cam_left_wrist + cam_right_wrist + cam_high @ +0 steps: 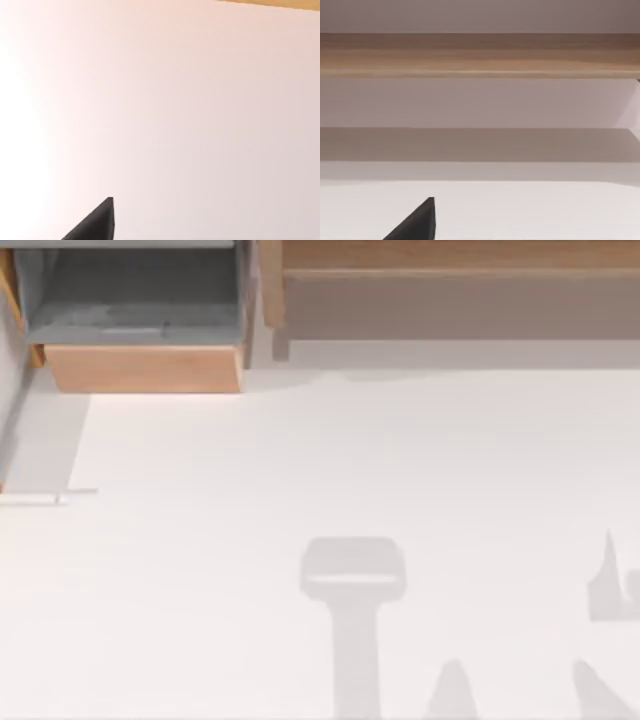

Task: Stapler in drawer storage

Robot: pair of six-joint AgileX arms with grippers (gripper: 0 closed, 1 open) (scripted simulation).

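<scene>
Fingers (97,222) — black, tapering to pointed tips.

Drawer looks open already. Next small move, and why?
Probably skip any more pulling: the drawer at the table's top left stands out with its grey floor bare. I'd go for looking for the stapler next, likely with the left gripper, which is over bare tabletop. Right gripper faces the long wooden unit.

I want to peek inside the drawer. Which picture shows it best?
The top view: the drawer sits open at the table's far left corner, showing grey inner walls, grey floor and its tan front panel. The left wrist view catches a thin tan strip at the edge, perhaps its front. The right wrist view faces the long wooden unit instead.
</scene>
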